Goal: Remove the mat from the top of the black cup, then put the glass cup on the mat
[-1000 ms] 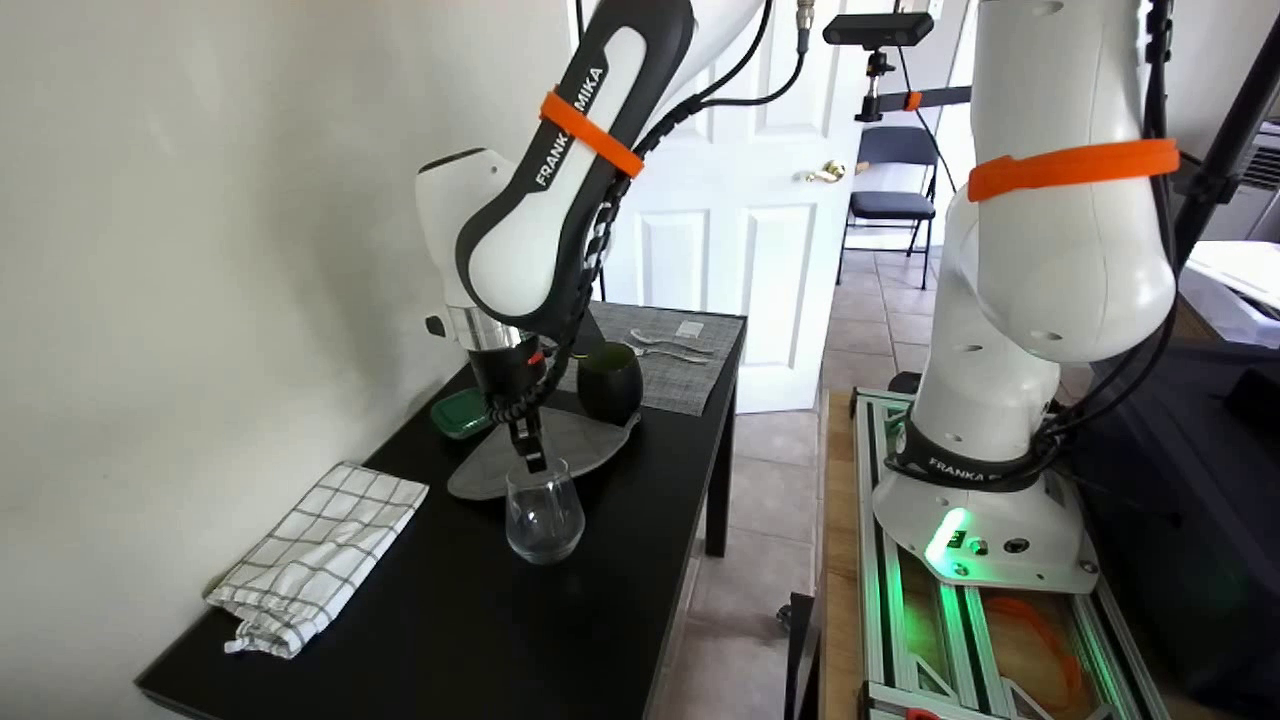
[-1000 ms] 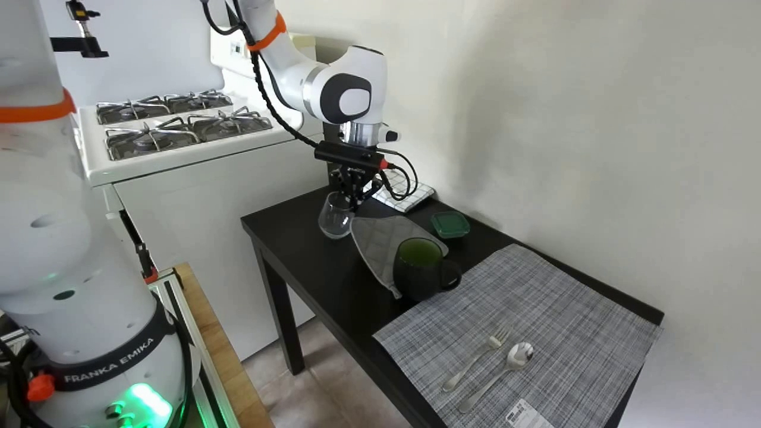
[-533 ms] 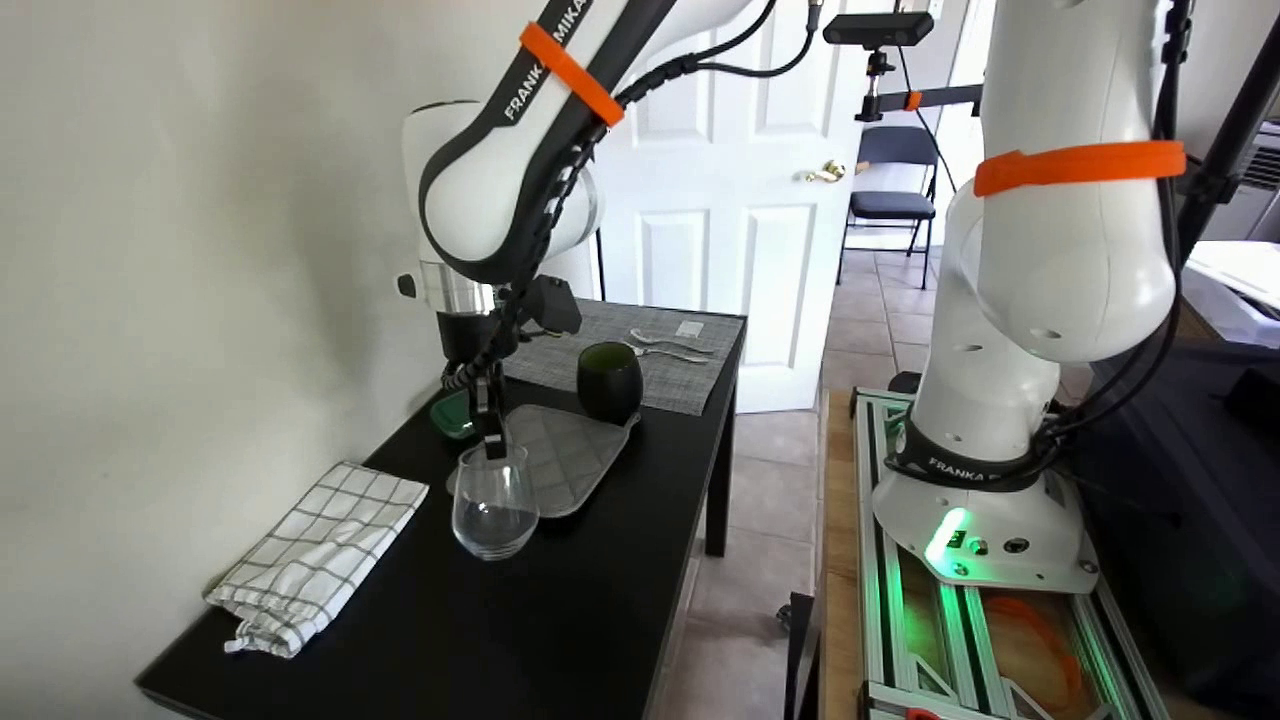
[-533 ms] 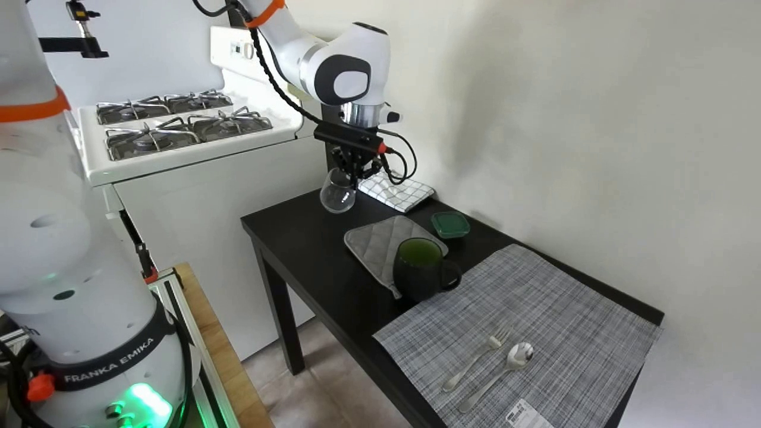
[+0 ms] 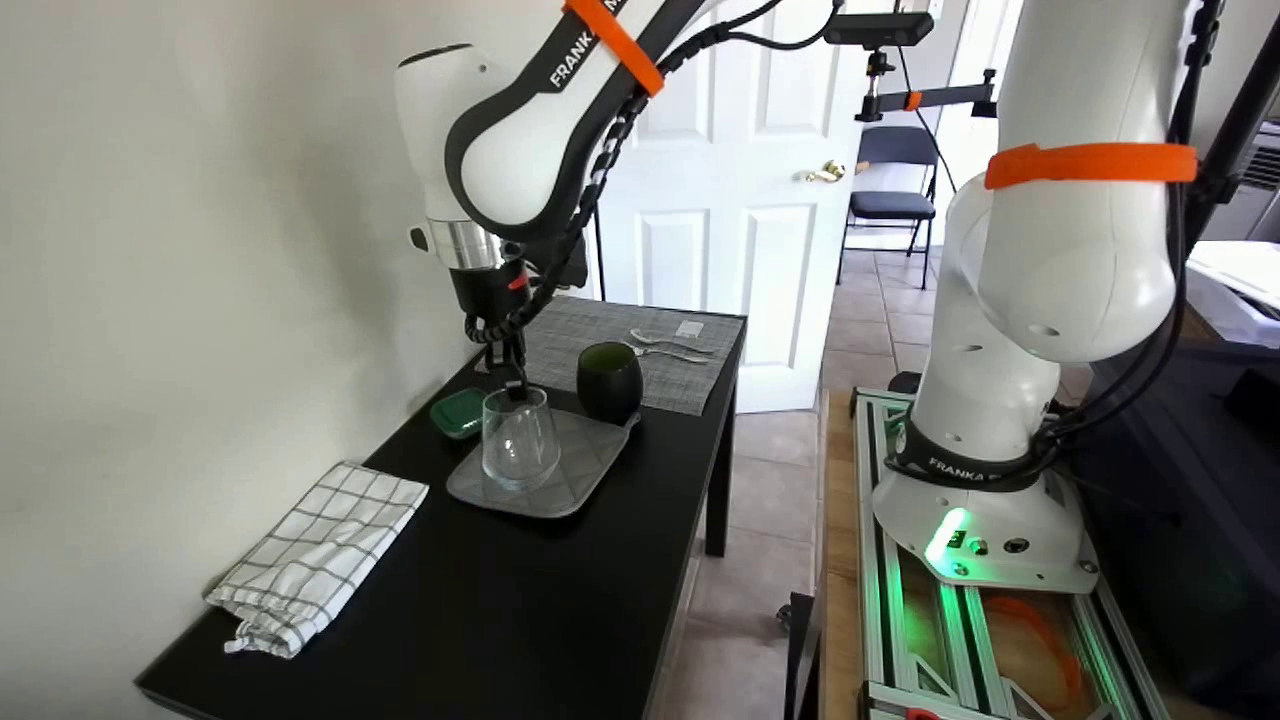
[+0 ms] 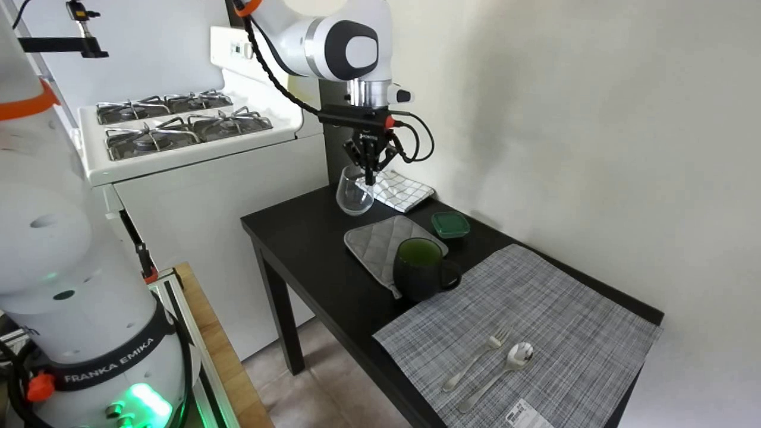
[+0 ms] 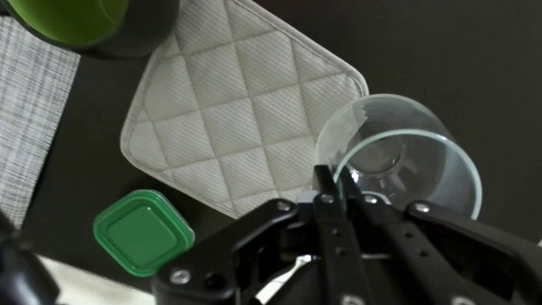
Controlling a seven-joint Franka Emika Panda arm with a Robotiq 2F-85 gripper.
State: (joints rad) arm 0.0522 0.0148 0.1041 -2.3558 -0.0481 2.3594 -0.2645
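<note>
Glass cup, clear and rounded, hung with its rim clamped between the jaws of the gripper, overlapping the quilted grey mat toward four o'clock in the wrist view; the green-lined black cup sat toward ten; a smooth black table stood against a pale wall

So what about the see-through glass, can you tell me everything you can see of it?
The glass cup is clear and round, like real glass, with a curved belly, a narrower open rim and no handle that I can see. No drink shows. Pinched at its rim by the pincer, one finger inside and one outside, it seems to hang in the air, a little tilted, touching nothing else. In the wrist view it overlaps one corner of the quilted grey mat.
</note>
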